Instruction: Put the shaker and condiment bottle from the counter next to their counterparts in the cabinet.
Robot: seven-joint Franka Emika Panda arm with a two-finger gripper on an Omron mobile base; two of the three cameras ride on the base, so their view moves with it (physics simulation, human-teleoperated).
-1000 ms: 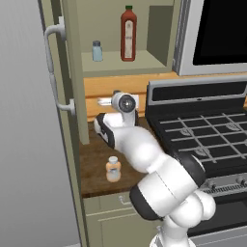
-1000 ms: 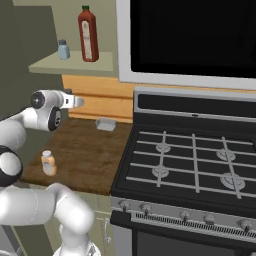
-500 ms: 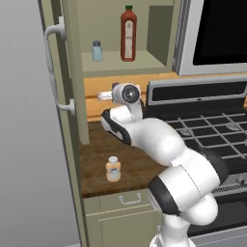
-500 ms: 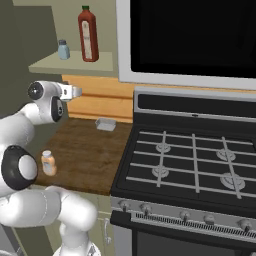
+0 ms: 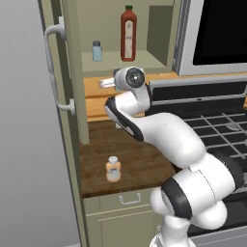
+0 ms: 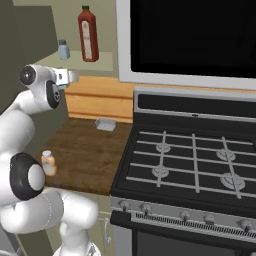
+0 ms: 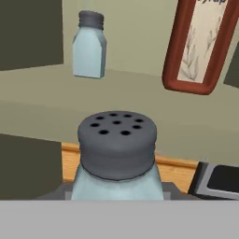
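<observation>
Kitchen corner, left to right, for your check. Cabinet (image 5: 72, 72): door open, grey bar handle; on its shelf a small pale-blue counterpart shaker (image 5: 97, 50), and just right of it a tall dark-red bottle (image 5: 128, 34). Fingers (image 5: 107, 84): raised just below the shelf's front edge; in the hand view you see the shaker (image 7: 116, 149) close up, grey perforated cap uppermost, apparently held, though the fingertips are hidden. Desk (image 5: 140, 161): condiment bottle (image 5: 113, 169) upright near the front edge. Stove (image 6: 200, 160): right of the desk.
</observation>
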